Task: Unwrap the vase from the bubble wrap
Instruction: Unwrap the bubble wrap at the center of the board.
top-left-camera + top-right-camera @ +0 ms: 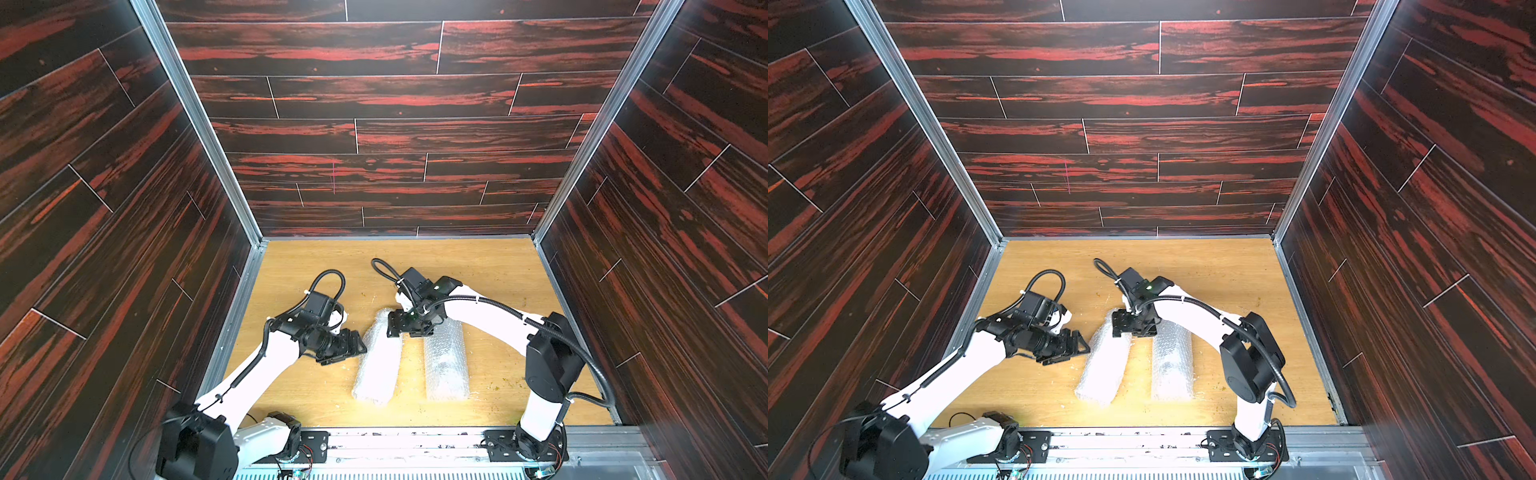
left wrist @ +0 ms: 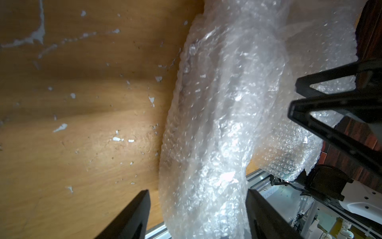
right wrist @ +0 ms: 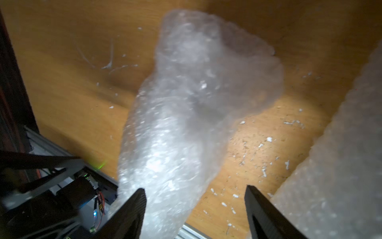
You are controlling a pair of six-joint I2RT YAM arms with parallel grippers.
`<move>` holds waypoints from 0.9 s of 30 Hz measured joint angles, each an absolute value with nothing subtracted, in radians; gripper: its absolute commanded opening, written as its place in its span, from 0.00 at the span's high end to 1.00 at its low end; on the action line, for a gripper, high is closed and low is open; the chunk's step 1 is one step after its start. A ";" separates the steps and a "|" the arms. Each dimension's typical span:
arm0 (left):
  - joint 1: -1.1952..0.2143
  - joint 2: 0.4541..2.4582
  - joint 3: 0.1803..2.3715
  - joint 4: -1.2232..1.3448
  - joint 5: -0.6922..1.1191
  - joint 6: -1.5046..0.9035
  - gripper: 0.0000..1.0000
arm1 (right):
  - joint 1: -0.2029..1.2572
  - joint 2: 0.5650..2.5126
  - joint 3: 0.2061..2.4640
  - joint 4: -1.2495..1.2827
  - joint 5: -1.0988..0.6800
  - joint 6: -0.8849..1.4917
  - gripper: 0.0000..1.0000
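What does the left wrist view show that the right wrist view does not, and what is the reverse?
Only the left wrist view shows the right arm's base. Only the right wrist view shows the left arm's base with its wires. Both show the crumpled bubble wrap bundle, the smoother bundle and the wooden table.

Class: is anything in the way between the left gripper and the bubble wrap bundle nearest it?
Nothing visible. The left gripper, jaws open, is right at the side of the bubble wrap bundle, above the table.
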State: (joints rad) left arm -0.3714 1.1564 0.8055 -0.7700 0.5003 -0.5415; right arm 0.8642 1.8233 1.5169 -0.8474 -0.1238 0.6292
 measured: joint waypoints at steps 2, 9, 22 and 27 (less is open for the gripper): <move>-0.372 1.129 0.765 -0.768 0.521 -0.561 0.29 | 0.922 1.823 1.553 -0.875 -0.118 0.649 0.21; -0.374 1.029 0.673 -0.710 0.588 -0.666 0.33 | 1.079 1.824 1.591 -1.003 -0.090 0.724 0.29; -0.380 0.892 0.621 -0.717 0.526 -0.768 0.34 | 1.063 1.852 1.614 -1.083 -0.063 0.635 0.33; -0.380 0.891 0.621 -0.739 0.510 -0.768 0.34 | 1.061 1.852 1.609 -1.064 -0.084 0.620 0.33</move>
